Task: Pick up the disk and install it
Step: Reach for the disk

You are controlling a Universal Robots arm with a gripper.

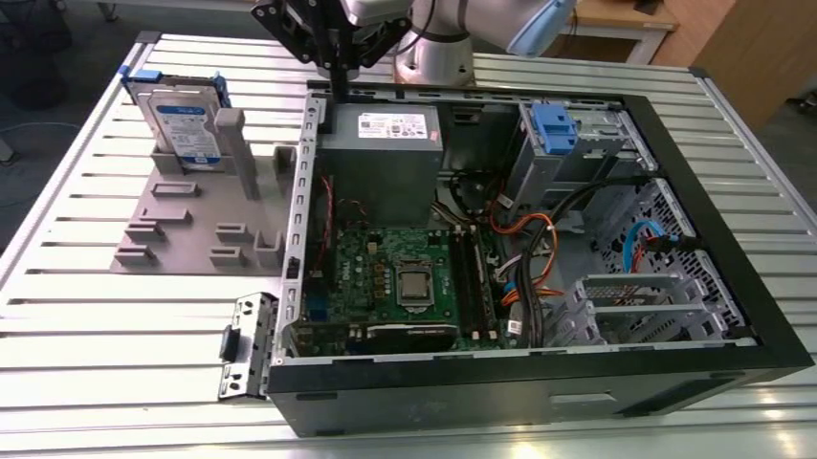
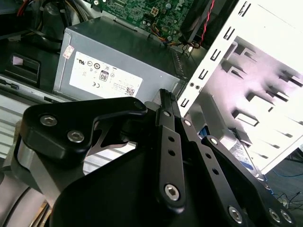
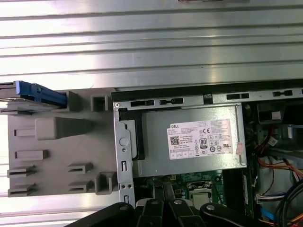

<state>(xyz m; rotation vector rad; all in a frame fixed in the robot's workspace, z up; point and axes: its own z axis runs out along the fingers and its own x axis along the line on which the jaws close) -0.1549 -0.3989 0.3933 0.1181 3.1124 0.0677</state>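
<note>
Disk (image 1: 183,122) parked, gripper (image 1: 336,86) empty

Disk stands on edge in grey slotted fixture (image 1: 191,206) at 10 o'clock in exterior view, fixture just beside open PC case (image 1: 511,392). Long axis looks upright; label face turned toward 5 o'clock, edges blue-framed. At 12 o'clock gripper hangs over case's rear rim, beside power supply (image 1: 383,143), jaws pinched together w/ nothing between. Disk approx 8 o'clock from it.

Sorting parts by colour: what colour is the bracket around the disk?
Blue bracket around the disk; clearest in the exterior view.
</note>
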